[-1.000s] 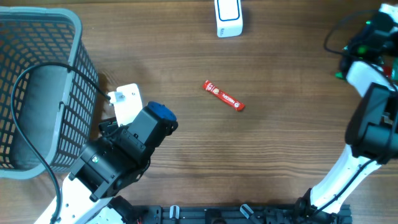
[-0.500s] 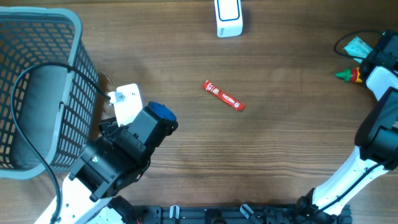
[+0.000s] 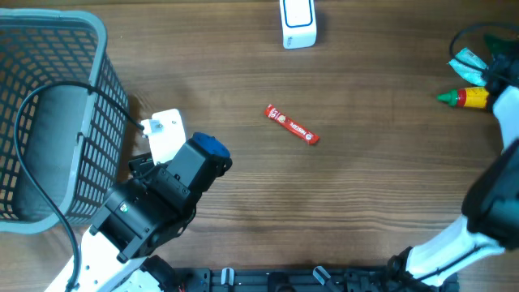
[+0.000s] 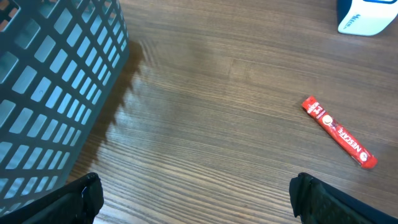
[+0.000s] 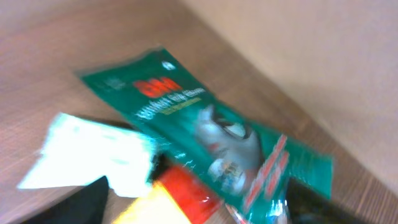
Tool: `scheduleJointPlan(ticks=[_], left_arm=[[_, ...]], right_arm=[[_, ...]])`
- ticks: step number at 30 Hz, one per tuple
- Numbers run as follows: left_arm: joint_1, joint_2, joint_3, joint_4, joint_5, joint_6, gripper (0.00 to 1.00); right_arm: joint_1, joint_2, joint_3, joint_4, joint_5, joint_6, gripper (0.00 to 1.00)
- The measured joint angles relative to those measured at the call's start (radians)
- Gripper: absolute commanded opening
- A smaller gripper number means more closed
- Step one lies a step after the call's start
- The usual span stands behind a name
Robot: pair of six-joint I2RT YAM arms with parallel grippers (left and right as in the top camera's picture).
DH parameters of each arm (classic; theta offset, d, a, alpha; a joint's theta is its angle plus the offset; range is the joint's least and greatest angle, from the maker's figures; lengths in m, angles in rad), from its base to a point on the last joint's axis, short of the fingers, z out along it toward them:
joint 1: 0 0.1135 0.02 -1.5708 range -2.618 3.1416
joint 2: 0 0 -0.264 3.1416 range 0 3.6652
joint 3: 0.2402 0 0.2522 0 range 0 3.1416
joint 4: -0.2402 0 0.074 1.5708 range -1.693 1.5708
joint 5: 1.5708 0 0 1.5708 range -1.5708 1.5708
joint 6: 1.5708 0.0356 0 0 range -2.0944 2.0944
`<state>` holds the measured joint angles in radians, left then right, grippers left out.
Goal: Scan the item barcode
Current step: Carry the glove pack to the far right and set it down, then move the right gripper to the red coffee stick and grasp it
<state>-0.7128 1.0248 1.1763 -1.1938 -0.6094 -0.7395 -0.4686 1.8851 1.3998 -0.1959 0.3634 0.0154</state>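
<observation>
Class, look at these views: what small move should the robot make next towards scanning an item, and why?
Probably ease the left claw forward and right toward the red sachet: that claw is open and empty, the sachet lies alone, unheld, mid-table, and the right claw is far off over the green packet.

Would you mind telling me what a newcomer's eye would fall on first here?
A slim red sachet lies alone mid-table. A big grey mesh basket fills the left side, and a green printed packet lies at the right edge beside a small yellow bottle.
</observation>
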Motion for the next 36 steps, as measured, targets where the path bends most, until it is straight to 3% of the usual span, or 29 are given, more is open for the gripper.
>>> scheduleJointPlan(ticks=[7,13,18,24,29,36], left_arm=[[0.000,0.000,0.000,0.000,0.000,0.000,1.00],[0.000,0.000,0.000,0.000,0.000,0.000,1.00],[0.000,0.000,0.000,0.000,0.000,0.000,1.00],[0.000,0.000,0.000,0.000,0.000,0.000,1.00],[0.000,0.000,0.000,0.000,0.000,0.000,1.00],[0.000,0.000,0.000,0.000,0.000,0.000,1.00]], right_arm=[[0.017,-0.233,0.008,-0.214,-0.379,0.087,1.00],[0.080,-0.237,0.005,-0.415,-0.750,0.156,1.00],[0.264,-0.234,-0.057,-0.439,-0.896,0.117,1.00],[0.587,-0.207,-0.171,-0.269,-0.750,0.029,1.00],[0.776,-0.132,-0.239,-0.111,-0.572,-0.032,1.00],[0.925,0.033,-0.250,0.062,-0.488,-0.154,0.76]])
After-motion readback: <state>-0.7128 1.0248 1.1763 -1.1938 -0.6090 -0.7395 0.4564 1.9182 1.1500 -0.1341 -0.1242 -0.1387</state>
